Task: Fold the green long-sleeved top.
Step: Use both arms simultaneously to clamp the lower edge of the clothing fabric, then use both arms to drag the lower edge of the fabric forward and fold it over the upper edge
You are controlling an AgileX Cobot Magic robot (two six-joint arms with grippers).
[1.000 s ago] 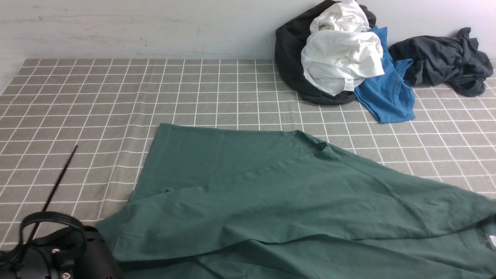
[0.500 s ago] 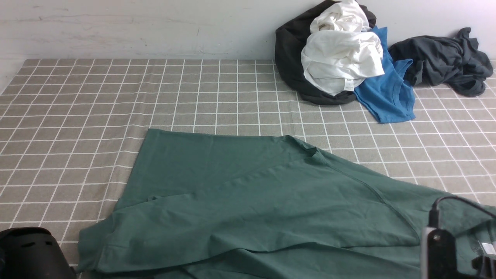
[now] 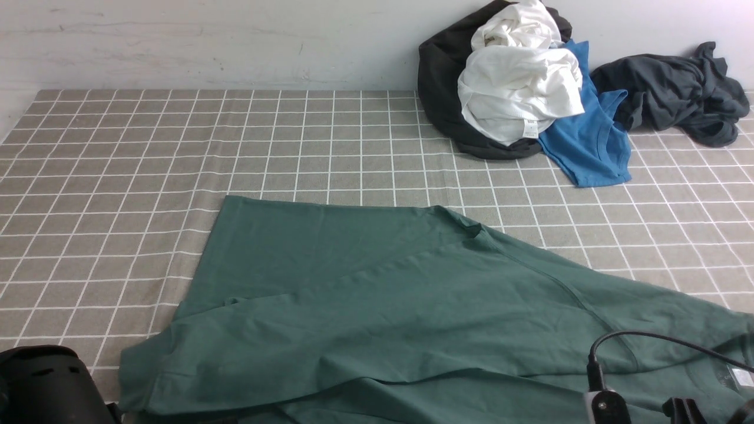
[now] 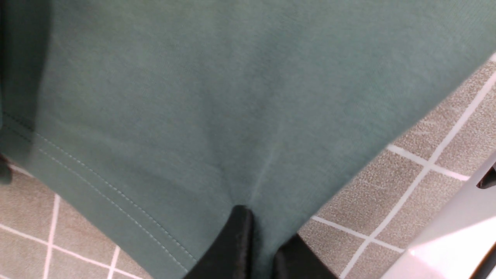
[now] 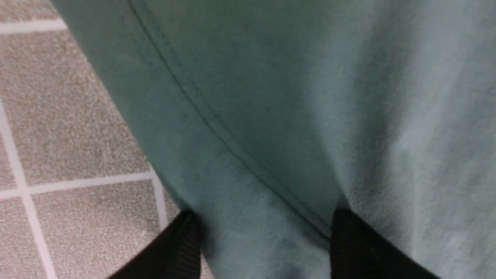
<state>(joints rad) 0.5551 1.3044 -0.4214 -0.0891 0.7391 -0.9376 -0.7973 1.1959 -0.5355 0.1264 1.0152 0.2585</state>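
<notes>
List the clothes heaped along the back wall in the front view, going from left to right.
black garment → white garment → blue shirt → dark grey garment
</notes>
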